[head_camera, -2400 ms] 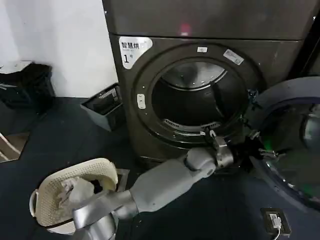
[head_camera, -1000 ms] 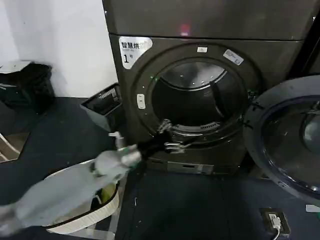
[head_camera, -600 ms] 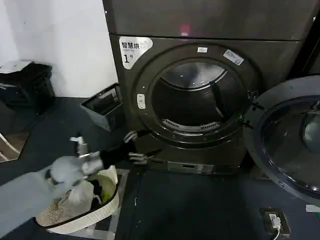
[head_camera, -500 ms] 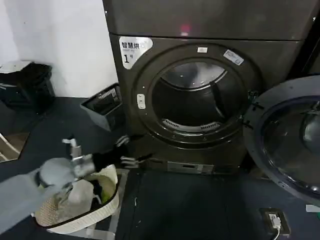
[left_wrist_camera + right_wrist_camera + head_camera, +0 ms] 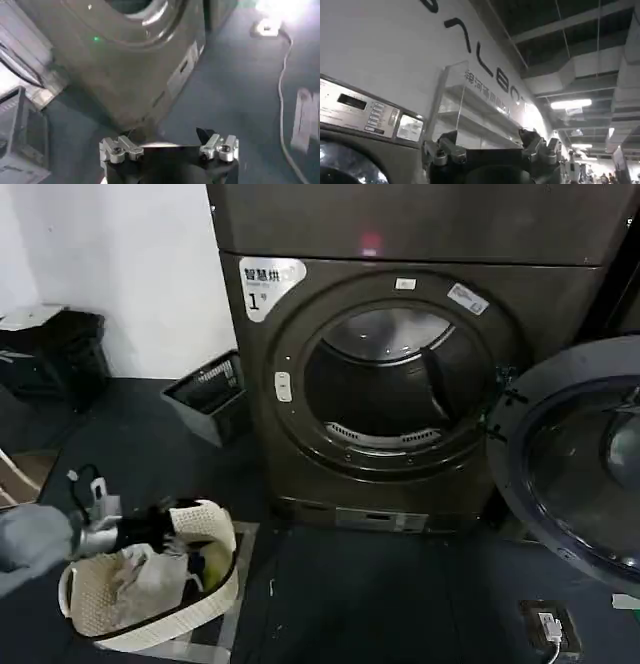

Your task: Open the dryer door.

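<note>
Head view: the left pincer (image 5: 185, 529) is seen low over the cream woven laundry basket (image 5: 150, 589), fingers spread wide, nothing held. Well off to its right, the dark grey-brown front-load dryer (image 5: 400, 384) stands with the chrome-ringed round glass dryer door (image 5: 575, 464) swung fully open.

Left wrist view: the left pincer (image 5: 169, 148) is wide apart; the dryer's lower front (image 5: 125, 65) lies ahead.

Right wrist view: the right pincer (image 5: 490, 145) is spread wide, empty, raised towards a white lettered wall (image 5: 380, 45).

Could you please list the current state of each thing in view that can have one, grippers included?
Big dark grey-brown dryer: drum opening exposed, drum looks empty.
Round chrome-ringed dryer door: swung fully open to the right.
Cream woven laundry basket: on the floor, holding crumpled laundry.
Left gripper: open, holding nothing, above the basket's rim.
Right gripper: open, holding nothing, pointing upward.
</note>
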